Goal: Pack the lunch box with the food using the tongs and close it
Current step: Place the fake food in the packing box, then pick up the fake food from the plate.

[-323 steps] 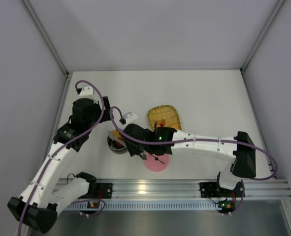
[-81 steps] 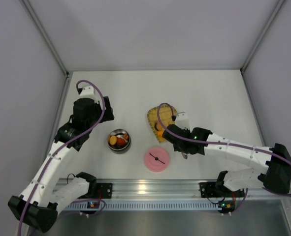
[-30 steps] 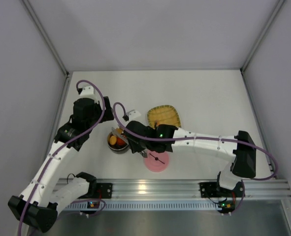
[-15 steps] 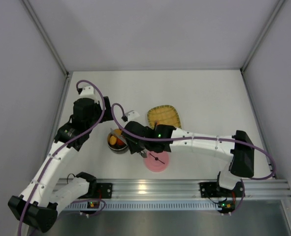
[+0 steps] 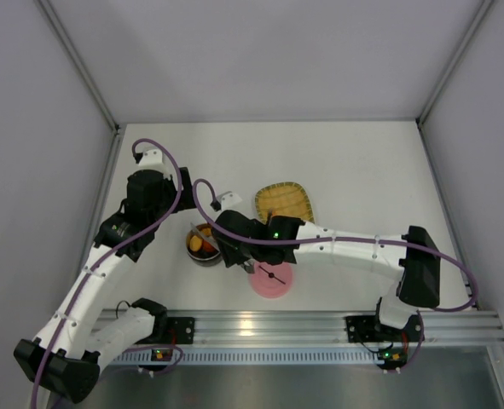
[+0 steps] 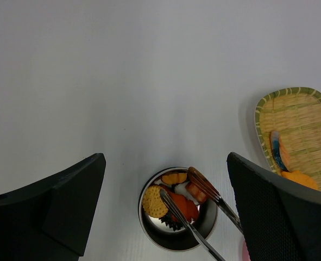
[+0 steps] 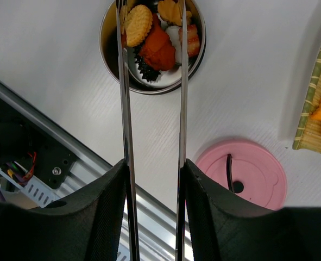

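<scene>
I view top from above-behind bases, far | both wrists look down, nearer | all share lunch box [image 7: 147,89]

The left gripper [image 6: 165,163] is looking down on the white table [image 6: 122,81], its black fingers [image 6: 57,201] standing wide apart with nothing between them. Between them, lower in the view, the lunch box [image 6: 174,243] is sitting uncovered, holding the food [image 6: 151,202]: a round biscuit, orange and red pieces, and a dark frilled one. The tongs [image 6: 205,188] are reaching in from the lower right with both arms spread, their tips hanging over the food, possibly touching it. The yellow woven tray [image 6: 299,122] is lying well apart at the right edge, carrying an orange piece [image 6: 299,178] and a blue-and-orange one [image 6: 278,151].
</scene>
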`<action>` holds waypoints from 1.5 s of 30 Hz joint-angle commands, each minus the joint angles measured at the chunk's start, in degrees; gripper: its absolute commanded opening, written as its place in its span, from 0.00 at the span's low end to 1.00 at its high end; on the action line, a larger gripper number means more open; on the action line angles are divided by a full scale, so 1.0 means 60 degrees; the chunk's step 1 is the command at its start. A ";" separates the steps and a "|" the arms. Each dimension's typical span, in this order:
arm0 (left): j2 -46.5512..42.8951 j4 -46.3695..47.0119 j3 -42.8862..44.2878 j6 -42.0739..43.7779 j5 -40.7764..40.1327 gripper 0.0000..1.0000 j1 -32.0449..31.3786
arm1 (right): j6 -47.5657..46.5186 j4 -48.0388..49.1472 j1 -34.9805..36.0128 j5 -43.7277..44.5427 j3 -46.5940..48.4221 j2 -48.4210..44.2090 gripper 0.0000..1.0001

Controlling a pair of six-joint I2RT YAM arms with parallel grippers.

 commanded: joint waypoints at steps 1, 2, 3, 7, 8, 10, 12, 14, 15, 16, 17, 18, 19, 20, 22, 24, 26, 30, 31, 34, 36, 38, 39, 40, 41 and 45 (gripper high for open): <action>-0.0065 0.0128 0.0008 -0.0004 -0.0045 0.99 0.0049 | -0.0037 0.0448 0.0206 0.0157 0.0376 -0.0306 0.43; -0.0065 0.0113 -0.0007 -0.0004 -0.0045 0.98 0.0064 | -0.0036 0.0433 0.0206 0.0187 0.0376 -0.0320 0.43; -0.0065 0.0113 -0.0007 -0.0004 -0.0045 0.98 0.0049 | -0.0022 0.0360 0.0206 0.0317 0.0347 -0.0350 0.43; -0.0065 0.0113 0.0008 -0.0004 -0.0045 0.99 0.0049 | 0.0051 -0.0152 0.0177 0.1108 0.0245 -0.0787 0.44; -0.0065 0.0113 0.0008 -0.0004 -0.0031 0.99 0.0064 | 0.0095 -0.0240 0.0133 0.1371 0.0042 -0.0949 0.44; -0.0065 0.0113 -0.0007 -0.0004 -0.0045 0.98 0.0064 | 0.0227 -0.0431 0.0060 0.1563 -0.0296 -0.1547 0.45; -0.0080 0.0113 0.0008 -0.0004 -0.0030 0.99 0.0064 | 0.0431 -0.0606 -0.0072 0.1958 -0.0838 -0.1974 0.45; -0.0079 0.0113 0.0008 -0.0019 -0.0016 0.99 0.0064 | 0.0593 -0.0957 -0.0233 0.2279 -0.1407 -0.2677 0.46; -0.0080 0.0128 0.0008 -0.0019 -0.0016 0.98 0.0064 | 0.0782 -0.1060 -0.0306 0.2354 -0.1614 -0.2925 0.46; -0.0080 0.0128 0.0008 -0.0019 -0.0001 0.99 0.0049 | 0.0856 -0.1250 -0.0365 0.2398 -0.1833 -0.3392 0.46; -0.0080 0.0128 0.0008 -0.0019 -0.0001 0.98 0.0049 | 0.0944 -0.1353 -0.0496 0.2457 -0.2271 -0.3614 0.46; -0.0080 0.0128 0.0008 -0.0019 -0.0016 0.99 0.0064 | 0.1090 -0.1456 -0.0570 0.2472 -0.2463 -0.3819 0.46; -0.0080 0.0128 0.0008 -0.0004 -0.0001 0.99 0.0064 | 0.1179 -0.1544 -0.0614 0.2486 -0.2668 -0.4213 0.46; -0.0080 0.0128 0.0008 -0.0019 0.0013 0.99 0.0049 | 0.1353 -0.1762 -0.0687 0.2530 -0.3019 -0.4391 0.46; -0.0080 0.0142 0.0008 -0.0004 -0.0001 0.99 0.0064 | 0.1515 -0.1939 -0.0746 0.2560 -0.3343 -0.4800 0.46; -0.0080 0.0143 -0.0007 -0.0033 0.0028 0.99 0.0049 | 0.1706 -0.2028 -0.0775 0.2516 -0.3797 -0.5007 0.47; -0.0065 0.0157 0.0008 -0.0034 0.0028 0.99 0.0049 | 0.1852 -0.2028 -0.0776 0.2458 -0.4134 -0.5169 0.47; -0.0065 0.0143 -0.0007 -0.0019 0.0014 0.99 0.0064 | 0.2014 -0.2028 -0.0805 0.2428 -0.4559 -0.5271 0.47; -0.0065 0.0143 -0.0007 -0.0033 0.0014 0.98 0.0049 | 0.2043 -0.2014 -0.0848 0.2414 -0.4633 -0.5286 0.47; -0.0021 0.0143 0.0008 -0.0034 0.0057 0.98 0.0064 | 0.2044 -0.1999 -0.0966 0.2355 -0.4823 -0.5359 0.47; -0.0021 0.0143 0.0008 -0.0019 0.0043 0.98 0.0064 | 0.2000 -0.1970 -0.1010 0.2311 -0.4868 -0.5359 0.47; -0.0021 0.0143 0.0008 -0.0019 0.0028 0.99 0.0049 | 0.1912 -0.1867 -0.1054 0.2253 -0.4897 -0.5331 0.47; -0.0021 0.0143 0.0008 -0.0033 0.0014 0.99 0.0064 | 0.1883 -0.1809 -0.1068 0.2209 -0.4912 -0.5258 0.47; -0.0006 0.0143 0.0008 -0.0034 0.0014 0.99 0.0049 | 0.1868 -0.1721 -0.1069 0.2136 -0.4926 -0.5228 0.47; -0.0006 0.0157 0.0008 -0.0019 0.0028 0.98 0.0064 | 0.1824 -0.1662 -0.1069 0.2121 -0.4926 -0.5184 0.47; -0.0006 0.0143 -0.0007 -0.0034 -0.0001 0.98 0.0049 | 0.1795 -0.1443 -0.1069 0.1916 -0.5029 -0.5037 0.47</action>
